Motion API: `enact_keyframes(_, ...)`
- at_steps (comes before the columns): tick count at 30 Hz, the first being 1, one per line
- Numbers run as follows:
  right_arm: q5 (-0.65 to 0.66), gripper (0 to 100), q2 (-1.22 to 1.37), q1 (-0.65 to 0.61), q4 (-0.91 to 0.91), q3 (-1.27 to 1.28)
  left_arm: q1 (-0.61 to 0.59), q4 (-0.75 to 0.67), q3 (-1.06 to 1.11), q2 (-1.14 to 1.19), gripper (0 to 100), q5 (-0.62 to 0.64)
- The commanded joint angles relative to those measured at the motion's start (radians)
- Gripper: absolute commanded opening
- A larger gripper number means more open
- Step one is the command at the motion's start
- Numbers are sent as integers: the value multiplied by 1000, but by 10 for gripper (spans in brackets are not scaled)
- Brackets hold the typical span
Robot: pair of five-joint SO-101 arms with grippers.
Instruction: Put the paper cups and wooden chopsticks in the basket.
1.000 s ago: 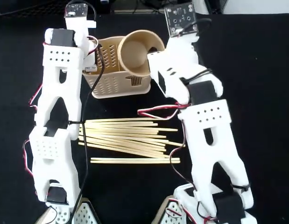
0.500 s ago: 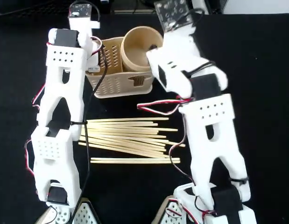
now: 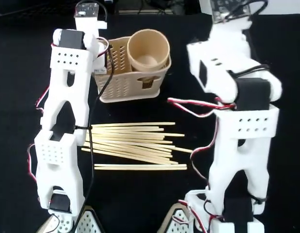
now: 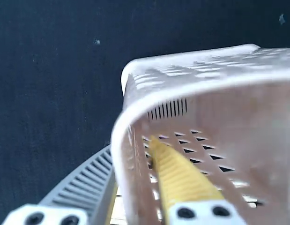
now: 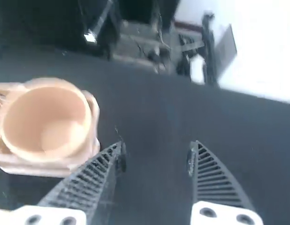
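High view: the paper cup now stands upright in the basket; a second ago the right arm held it tilted over the rim, and that arm has since drawn back. The wooden chopsticks lie untouched on the tabletop.

Left wrist view: the left hand is letting go of the basket wall, one finger inside and one outside.

Right wrist view: the right hand is spread wide and empty, well apart from the cup. This cup looks delivered, so the chopsticks are likely next.
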Motion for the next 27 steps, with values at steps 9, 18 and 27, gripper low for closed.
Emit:
enact_keyframes(9,12,222,-13,133,87,140,10,-5,-231,-21,157,-6)
enact_keyframes(18,72,221,-223,98,107,242,-65,12,-602,-23,157,-8)
enact_keyframes(27,160,221,-467,95,-8,661,-202,17,-645,-29,159,-8)
